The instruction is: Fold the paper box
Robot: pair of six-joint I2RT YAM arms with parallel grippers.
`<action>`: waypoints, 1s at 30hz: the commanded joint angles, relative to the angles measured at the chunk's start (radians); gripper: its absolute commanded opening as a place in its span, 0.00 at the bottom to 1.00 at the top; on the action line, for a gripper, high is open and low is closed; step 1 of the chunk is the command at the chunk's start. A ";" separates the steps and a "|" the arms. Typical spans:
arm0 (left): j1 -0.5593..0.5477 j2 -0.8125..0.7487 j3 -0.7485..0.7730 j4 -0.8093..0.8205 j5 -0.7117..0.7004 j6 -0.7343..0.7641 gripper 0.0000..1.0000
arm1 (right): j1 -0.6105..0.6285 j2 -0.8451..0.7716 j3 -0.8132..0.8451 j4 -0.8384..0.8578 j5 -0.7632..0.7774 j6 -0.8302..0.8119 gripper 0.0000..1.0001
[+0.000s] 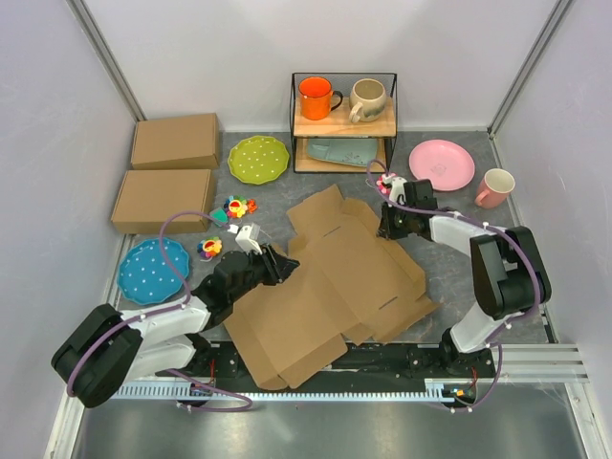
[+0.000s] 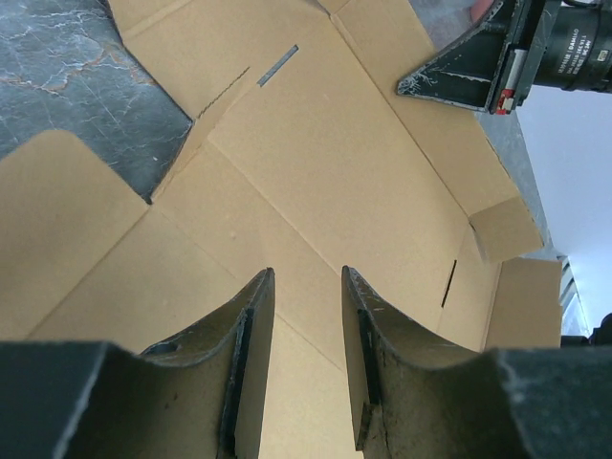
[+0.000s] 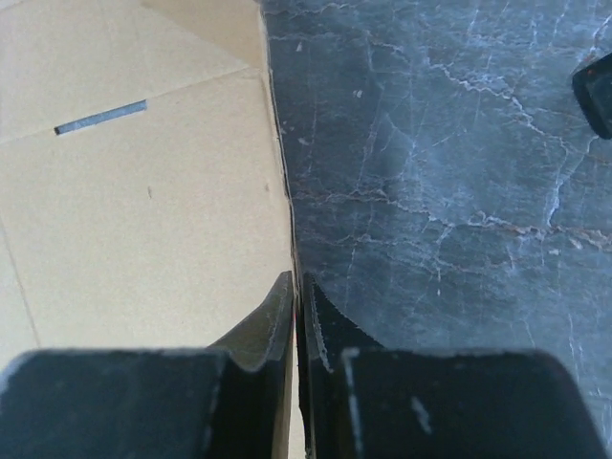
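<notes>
**Bench inventory, left to right: flat paper box at centre, both arms on it**

1. Two ready-made cardboard boxes [image 1: 163, 199], closed, side by side at the far left of the bench [image 1: 449, 249].
2. Blue dotted plate [image 1: 153, 271], nearer the arms than those boxes.
3. Small coloured toys [image 1: 239, 206], loose between the boxes and the sheet; green dotted plate [image 1: 258, 159] behind them.
4. Left gripper [image 1: 285, 265], reaching in over the sheet's left part. The wrist view shows its jaws partly apart with a clear gap, bare cardboard beneath and nothing held.
5. The paper box [image 1: 325, 296], still a die-cut brown sheet, lies spread across the middle of the bench. Flaps and slits are visible, and its near corner reaches the arm bases.
6. Wire rack [image 1: 295, 124] at the back carries an orange mug [image 1: 317, 98] and a beige mug [image 1: 367, 98] on top and a teal plate [image 1: 341, 151] below.
7. Right gripper [image 1: 384, 228], at the sheet's far right edge. Its jaws are drawn in to a thin slit, and the cardboard's edge runs straight into that slit, pinched there.
8. Pink plate [image 1: 442, 163] and pink mug [image 1: 494, 187] stand at the far right.
</notes>
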 commanded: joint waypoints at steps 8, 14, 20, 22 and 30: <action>-0.003 -0.149 0.101 -0.157 -0.073 -0.008 0.41 | 0.447 -0.201 0.095 -0.240 0.583 -0.252 0.04; -0.001 -0.269 0.143 -0.302 -0.202 0.006 0.43 | 0.610 -0.326 0.138 -0.387 0.836 -0.284 0.01; 0.000 -0.263 0.190 -0.354 -0.314 0.018 0.48 | 0.812 -0.300 0.262 -0.562 1.154 -0.384 0.00; 0.003 -0.228 0.209 -0.343 -0.330 0.024 0.49 | 0.854 -0.281 0.299 -0.591 1.218 -0.437 0.00; 0.007 -0.165 0.157 -0.148 -0.425 0.072 0.54 | 0.969 -0.252 0.278 -0.532 1.463 -0.581 0.00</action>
